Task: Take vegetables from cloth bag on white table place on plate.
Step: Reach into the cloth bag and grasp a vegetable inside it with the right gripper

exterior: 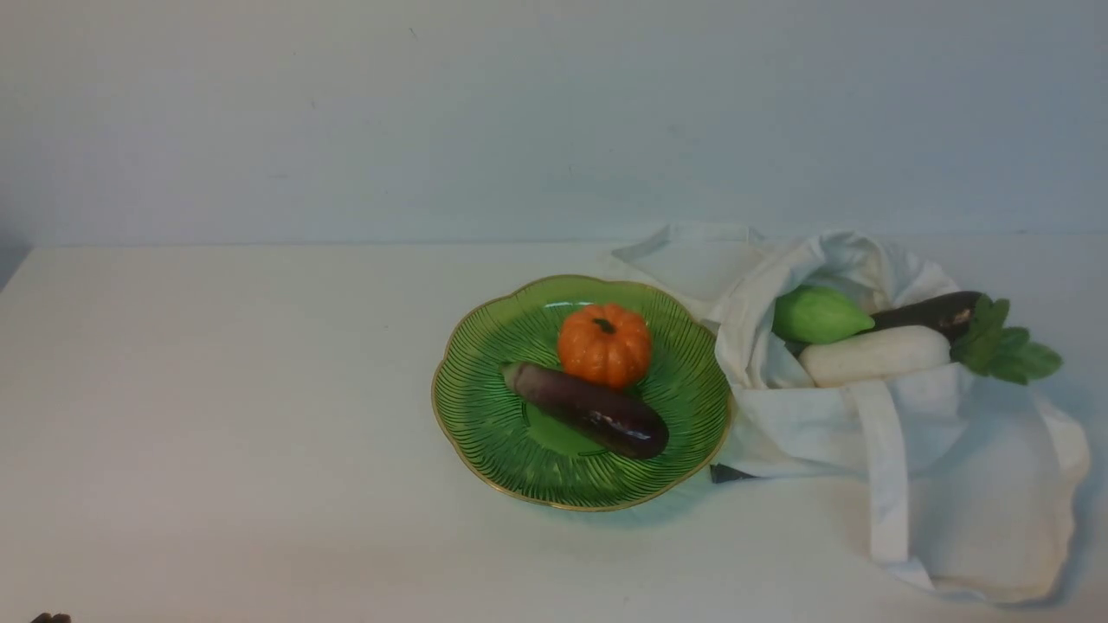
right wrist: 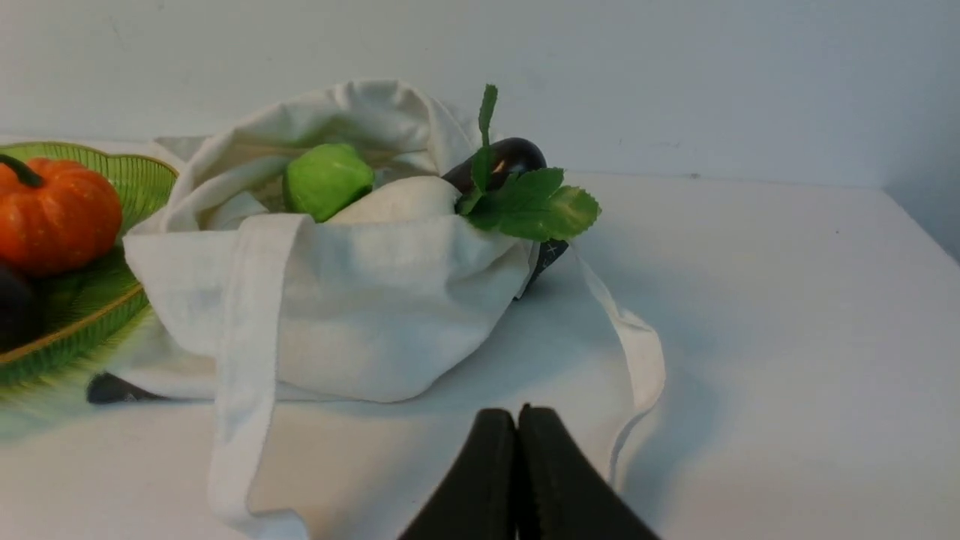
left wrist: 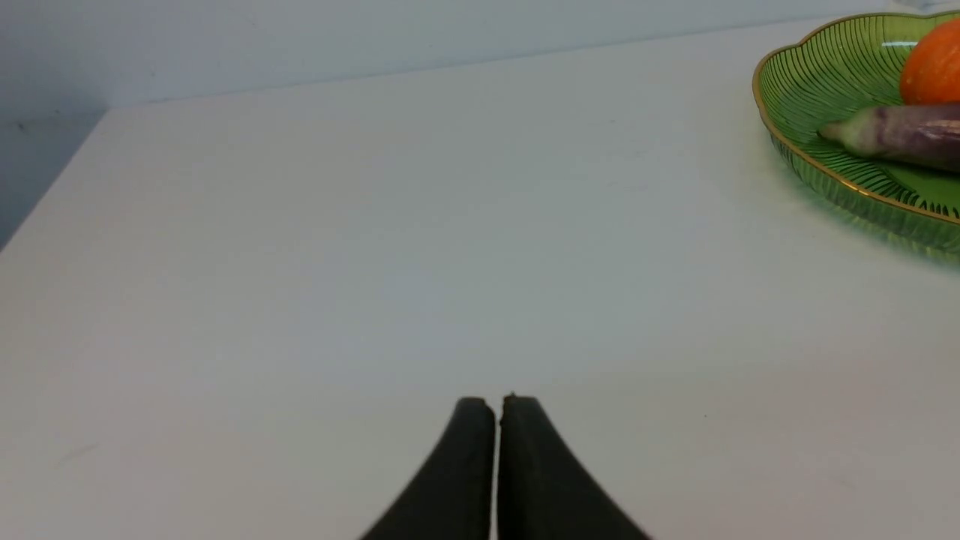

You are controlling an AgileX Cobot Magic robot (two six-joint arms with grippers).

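Both your left gripper and your right gripper have their fingers pressed together. On the ribbed green glass plate you have an orange pumpkin and a dark purple eggplant; your off-white cloth bag, right of it, holds a light green gourd, a leafy white radish and another dark eggplant.

No readable text, labels, brands, numbers or signs.

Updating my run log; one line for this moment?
plate: pumpkin, eggplant | bag: gourd, radish, second eggplant | both grippers shut, empty
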